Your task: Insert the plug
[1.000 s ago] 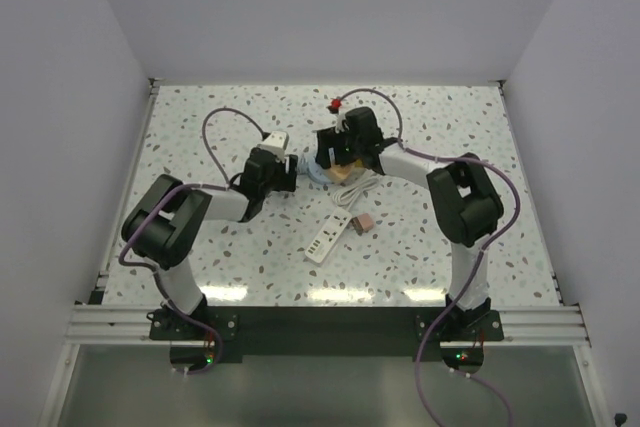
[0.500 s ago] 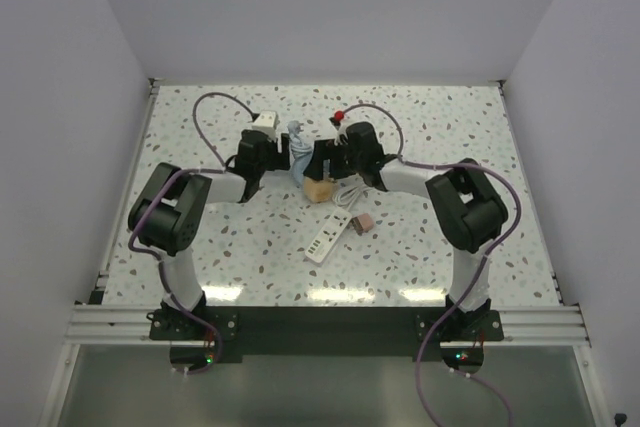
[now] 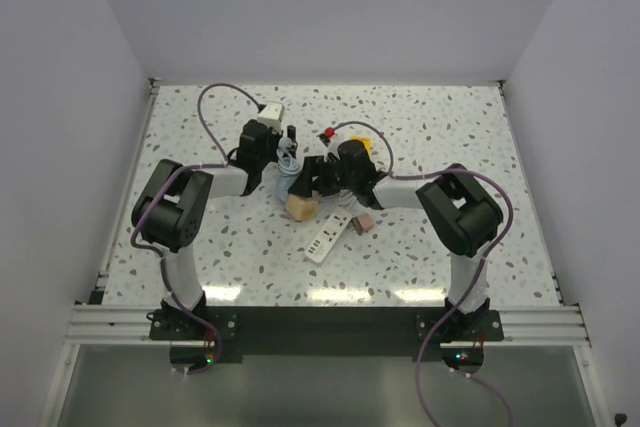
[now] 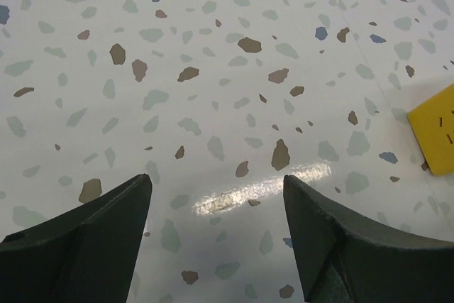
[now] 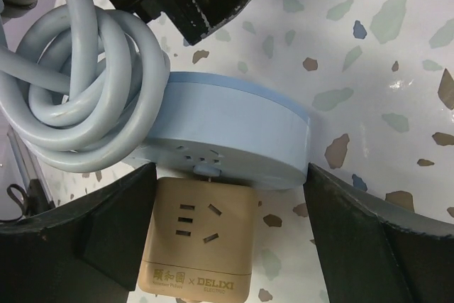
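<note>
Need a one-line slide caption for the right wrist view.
Open right tool facing a round blue socket hub with coiled cord, tan DELIXI socket cube abutting it.

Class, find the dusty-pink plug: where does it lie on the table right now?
In the top view, the plug lies slightly right of centre, just right of the white power strip; neither wrist view shows it.

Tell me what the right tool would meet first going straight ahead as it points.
Probably the peach cube, framed between the right tool's open fingers; the round blue socket hub lies just beyond. Depth is unclear.
</note>
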`<control>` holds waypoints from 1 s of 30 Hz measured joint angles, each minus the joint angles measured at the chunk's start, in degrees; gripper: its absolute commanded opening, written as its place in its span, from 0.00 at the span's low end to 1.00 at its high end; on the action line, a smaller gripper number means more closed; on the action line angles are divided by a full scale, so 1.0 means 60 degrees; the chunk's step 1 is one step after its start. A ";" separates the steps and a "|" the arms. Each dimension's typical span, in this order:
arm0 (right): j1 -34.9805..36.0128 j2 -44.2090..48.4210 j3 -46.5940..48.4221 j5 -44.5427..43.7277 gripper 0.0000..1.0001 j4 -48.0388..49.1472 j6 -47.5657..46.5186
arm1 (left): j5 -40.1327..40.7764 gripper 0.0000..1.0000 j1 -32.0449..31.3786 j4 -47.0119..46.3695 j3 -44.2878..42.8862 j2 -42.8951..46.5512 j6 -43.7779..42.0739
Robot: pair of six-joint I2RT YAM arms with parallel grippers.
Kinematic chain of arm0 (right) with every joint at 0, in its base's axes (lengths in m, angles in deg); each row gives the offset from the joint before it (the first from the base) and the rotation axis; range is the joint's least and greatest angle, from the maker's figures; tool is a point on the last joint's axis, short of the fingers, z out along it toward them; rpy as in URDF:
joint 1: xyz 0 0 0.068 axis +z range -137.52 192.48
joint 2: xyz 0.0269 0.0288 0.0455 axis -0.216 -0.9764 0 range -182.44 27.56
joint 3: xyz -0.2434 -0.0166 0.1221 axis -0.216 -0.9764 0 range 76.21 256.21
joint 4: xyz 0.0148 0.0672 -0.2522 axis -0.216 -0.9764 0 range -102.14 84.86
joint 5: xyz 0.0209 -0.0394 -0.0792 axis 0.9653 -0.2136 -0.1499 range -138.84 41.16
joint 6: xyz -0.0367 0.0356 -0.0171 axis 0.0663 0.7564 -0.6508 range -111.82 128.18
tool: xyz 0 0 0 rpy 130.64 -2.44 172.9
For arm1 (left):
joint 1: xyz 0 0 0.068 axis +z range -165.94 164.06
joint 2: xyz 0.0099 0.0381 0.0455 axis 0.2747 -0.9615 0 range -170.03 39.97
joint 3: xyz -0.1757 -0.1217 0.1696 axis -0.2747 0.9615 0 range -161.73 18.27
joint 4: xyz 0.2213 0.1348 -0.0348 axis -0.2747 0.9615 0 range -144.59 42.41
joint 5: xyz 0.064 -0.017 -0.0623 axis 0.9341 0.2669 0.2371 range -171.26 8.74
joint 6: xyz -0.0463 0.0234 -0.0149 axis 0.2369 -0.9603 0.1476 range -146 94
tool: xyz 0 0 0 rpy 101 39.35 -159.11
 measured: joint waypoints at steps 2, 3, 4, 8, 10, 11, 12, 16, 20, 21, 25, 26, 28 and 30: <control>0.0004 0.0033 -0.0248 -0.0051 0.74 0.0423 0.0189 | -0.0189 0.82 0.0000 -0.0062 0.0000 0.0000 -0.0047; 0.0004 0.0051 -0.0328 -0.0095 0.72 0.0550 0.0270 | -0.0208 0.82 0.0000 -0.0055 0.0000 0.0000 -0.0091; 0.0000 0.0051 -0.0346 -0.0189 0.70 0.0630 0.0430 | -0.0171 0.83 0.0000 -0.0040 0.0004 0.0000 -0.0098; 0.0000 0.0051 -0.0339 -0.0528 0.71 0.0645 0.0488 | 0.0455 0.90 0.0091 -0.0015 0.0127 0.0044 0.0000; 0.0029 0.0051 -0.0342 -0.0692 0.71 0.0659 0.0546 | 0.0707 0.91 0.0244 0.0007 0.0390 0.0240 0.0120; 0.0040 0.0051 -0.0342 -0.0816 0.71 0.0659 0.0579 | 0.0849 0.94 0.0375 0.0022 0.0594 0.0444 0.0186; 0.0040 0.0051 -0.0346 -0.0929 0.70 0.0667 0.0605 | 0.0958 0.96 0.0466 0.0033 0.0718 0.0597 0.0219; 0.0025 0.0113 -0.0455 -0.1282 0.68 0.0699 0.0739 | 0.1530 1.00 0.0772 0.0058 0.0820 0.1202 0.0339; 0.0029 0.0280 -0.0608 -0.1319 0.67 0.0699 0.0845 | 0.1770 1.00 0.0882 0.0160 0.0455 0.1344 0.0328; 0.0029 0.0310 -0.0619 -0.1315 0.68 0.0696 0.0849 | 0.1781 1.00 0.0911 0.0178 0.0350 0.1344 0.0324; 0.0029 0.0495 -0.0656 -0.1319 0.73 0.0725 0.0790 | 0.1792 1.00 0.1024 0.0204 -0.0131 0.1209 0.0288; 0.0029 0.0583 -0.0667 -0.1315 0.76 0.0739 0.0718 | 0.1792 1.00 0.1045 0.0200 -0.0222 0.1151 0.0284; 0.0029 0.0801 -0.0667 -0.1315 0.78 0.0761 0.0448 | 0.1770 1.00 0.1067 0.0189 -0.0339 0.1013 0.0240; 0.0029 0.1024 -0.0645 -0.1257 0.79 0.0798 0.0117 | 0.1756 1.00 0.1078 0.0193 -0.0372 0.0867 0.0215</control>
